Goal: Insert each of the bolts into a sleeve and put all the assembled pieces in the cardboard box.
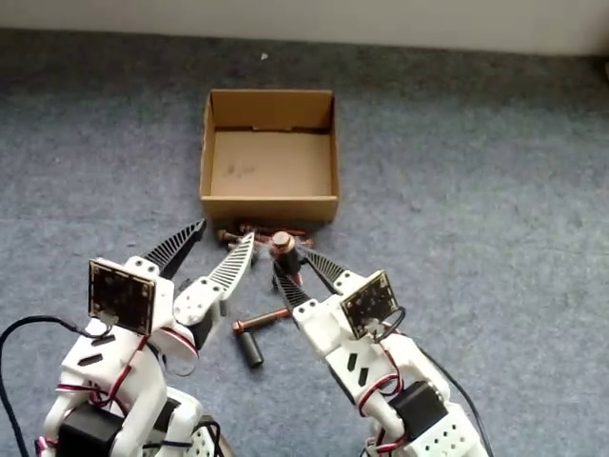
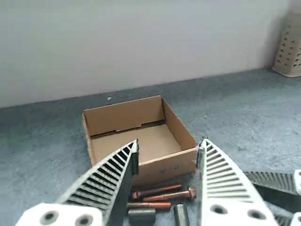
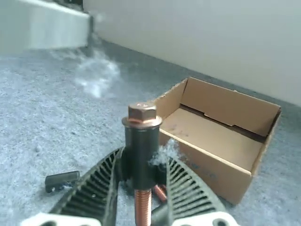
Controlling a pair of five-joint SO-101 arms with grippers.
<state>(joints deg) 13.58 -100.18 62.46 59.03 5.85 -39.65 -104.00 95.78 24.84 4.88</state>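
Note:
My right gripper [image 1: 290, 257] is shut on a dark sleeve [image 3: 140, 153] that stands upright with a copper bolt [image 3: 142, 112] through it; the bolt's head sits on top and its shank sticks out below. It holds this piece [image 1: 283, 244] just in front of the cardboard box [image 1: 271, 157]. My left gripper [image 1: 226, 230] is open beside it, above the loose bolts [image 2: 162, 193] and two sleeves [image 2: 141, 215] lying before the box's [image 2: 141, 136] front wall. Nearer the arms lie another bolt [image 1: 262, 321] and a sleeve [image 1: 250, 349].
The box [image 3: 221, 136] is open at the top and nothing shows inside it. Grey carpet [image 1: 476, 190] spreads all around. A pale wall [image 2: 141, 42] runs behind the box, and a perforated beige holder [image 2: 288, 47] stands far off to one side.

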